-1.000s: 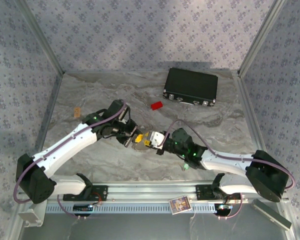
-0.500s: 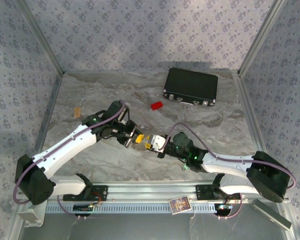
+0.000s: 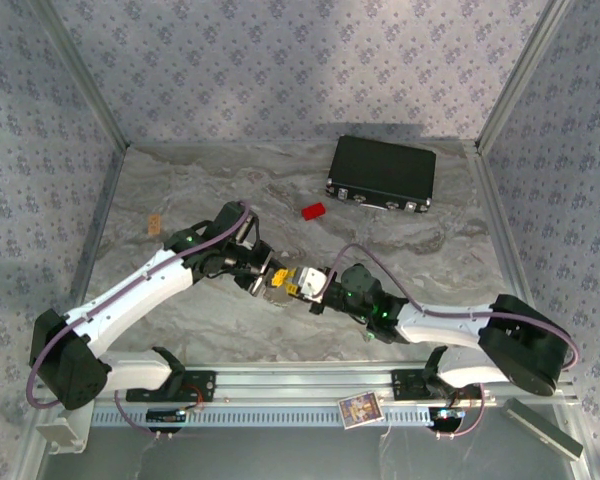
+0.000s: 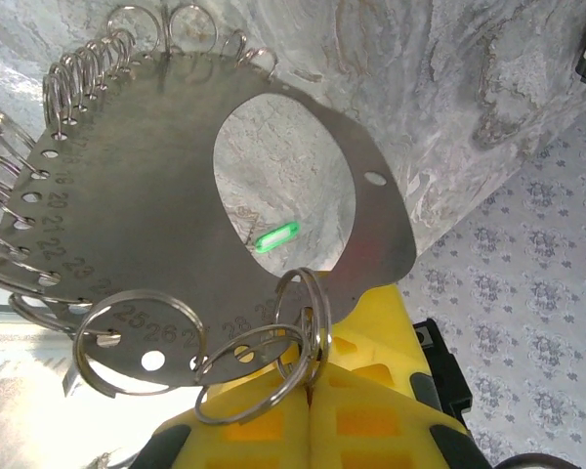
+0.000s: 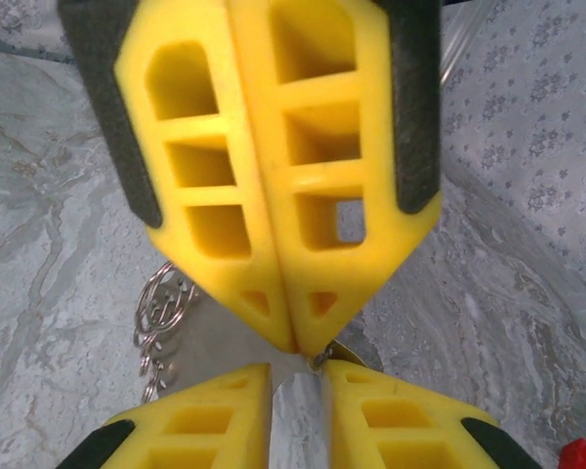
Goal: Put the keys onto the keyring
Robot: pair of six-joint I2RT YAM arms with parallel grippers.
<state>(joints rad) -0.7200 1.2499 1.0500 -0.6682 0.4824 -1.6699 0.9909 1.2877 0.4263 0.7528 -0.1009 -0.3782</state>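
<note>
Well, from above, my left gripper (image 3: 272, 278) and my right gripper (image 3: 296, 285) meet tip to tip low over the marbled table (image 3: 180, 180), somewhat nearer my bases than the far edge. A black case (image 3: 382, 172) lies near the far edge, off to the right. A red block (image 3: 313, 211) sits on the table between the case and my grippers, apart from both.

Through the left wrist camera, my left fingers (image 4: 371, 430) are pressed together on the rim of the keyring (image 4: 127, 205), a flat silvery hoop with a wide oval opening. It rises from my fingertips, tilted away from the camera. Numbered holes run along its rim, and split rings (image 4: 78, 70) hang through many of them, a couple right at my fingertips. Through the oval opening I see the green key (image 4: 275, 237) lying on the table beneath the hoop.

Through the right wrist camera, the left fingers come down from the top, shut tight along one seam, their tips pointing down at the right fingertips. My own right fingers (image 5: 396, 420) rise from the bottom edge and stand a little apart, their tips almost against the left tips. A strip of the marbled table shows in the gap between them. Whether my pads touch the keyring I cannot tell, as the view is so close. A bunch of split rings dangles just left of the left fingers.
</note>
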